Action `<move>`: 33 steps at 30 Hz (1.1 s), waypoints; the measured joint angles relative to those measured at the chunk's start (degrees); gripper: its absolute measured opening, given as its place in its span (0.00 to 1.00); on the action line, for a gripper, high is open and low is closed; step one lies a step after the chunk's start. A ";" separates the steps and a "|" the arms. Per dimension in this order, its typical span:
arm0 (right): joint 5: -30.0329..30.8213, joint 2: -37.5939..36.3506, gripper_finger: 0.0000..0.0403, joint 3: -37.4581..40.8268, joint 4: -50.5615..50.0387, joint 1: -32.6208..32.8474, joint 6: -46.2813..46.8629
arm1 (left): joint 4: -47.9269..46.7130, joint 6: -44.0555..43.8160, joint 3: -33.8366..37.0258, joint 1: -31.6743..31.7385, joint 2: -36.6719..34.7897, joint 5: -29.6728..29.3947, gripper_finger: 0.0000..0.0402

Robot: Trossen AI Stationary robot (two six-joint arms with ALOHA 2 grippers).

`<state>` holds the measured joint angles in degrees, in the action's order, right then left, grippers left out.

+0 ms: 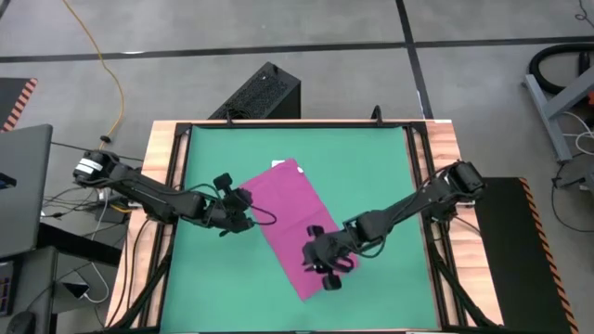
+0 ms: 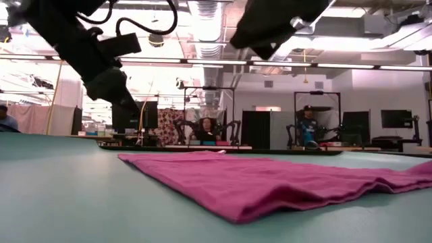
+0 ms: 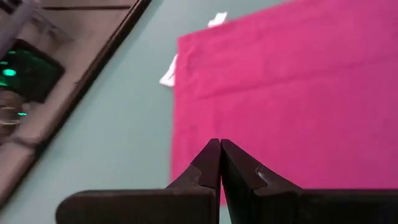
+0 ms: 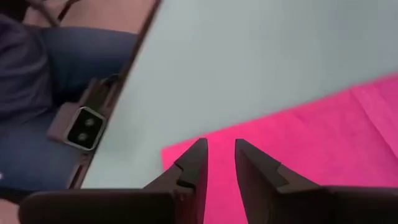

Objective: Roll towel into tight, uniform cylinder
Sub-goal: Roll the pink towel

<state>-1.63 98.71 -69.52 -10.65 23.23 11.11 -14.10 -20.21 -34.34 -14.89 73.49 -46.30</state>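
The towel (image 1: 295, 225) lies flat and unrolled on the green mat (image 1: 371, 167), near the middle of the table, turned at a slant so that one end points to the far side and the other to the near side. A small white tag (image 3: 169, 71) shows at its far edge. The left gripper (image 1: 247, 210) hangs just beside the left edge of the towel, and its two fingers (image 3: 205, 167) are pressed together with nothing between them. The right gripper (image 1: 327, 269) is over the near end of the towel; its fingers (image 4: 194, 163) stand a little apart, with only a narrow gap, and they pinch nothing. In the low view the cloth lies low with soft folds.
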 joint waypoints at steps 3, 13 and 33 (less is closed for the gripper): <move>2.08 -0.02 0.28 0.00 -0.47 0.54 -2.97 | 11.05 1.27 4.83 1.59 0.00 3.11 0.00; 24.27 -0.02 0.22 0.04 -6.64 -1.26 -0.17 | 14.22 -3.03 8.53 12.38 0.02 2.45 0.00; 24.37 -0.02 0.20 0.02 -10.26 -1.89 -1.05 | 15.85 -3.65 6.92 25.98 11.98 15.24 0.00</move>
<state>22.74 98.70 -69.49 -20.91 21.34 10.07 1.75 -23.87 -27.41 11.08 85.47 -31.06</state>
